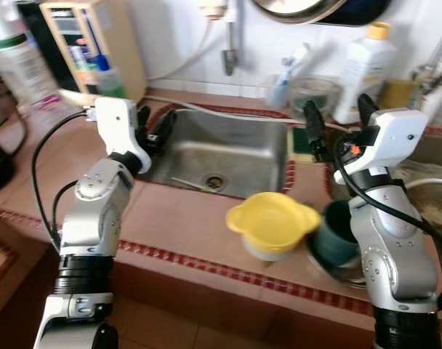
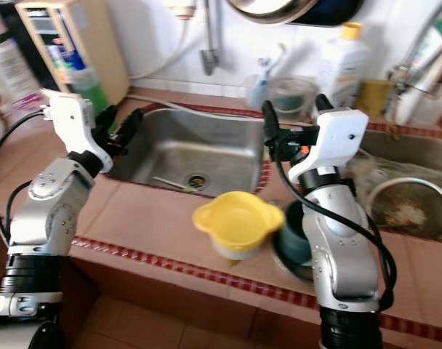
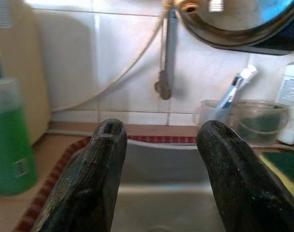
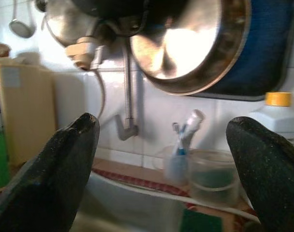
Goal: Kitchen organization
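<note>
A: Where's the yellow bowl [image 1: 270, 224]?
B: Front of worktop [image 1: 181, 225], near edge, touching the dark green cup [image 1: 336, 231]; sink [image 1: 224, 149] behind.
A: End effectors?
B: Left end effector [image 1: 153, 125] & right end effector [image 1: 337, 113] both spread, holding nothing; I'd lower the right slowly, pinch the rim w/o nudging the cup.

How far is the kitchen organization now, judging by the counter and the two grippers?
Nothing looks done yet. The yellow bowl and the dark green cup stand on the counter's front edge, and a thin utensil lies in the sink. Nothing is in hand: the left gripper hangs at the sink's left rim and the right gripper at its right, both with fingers open. Sorting these items is left.
</note>
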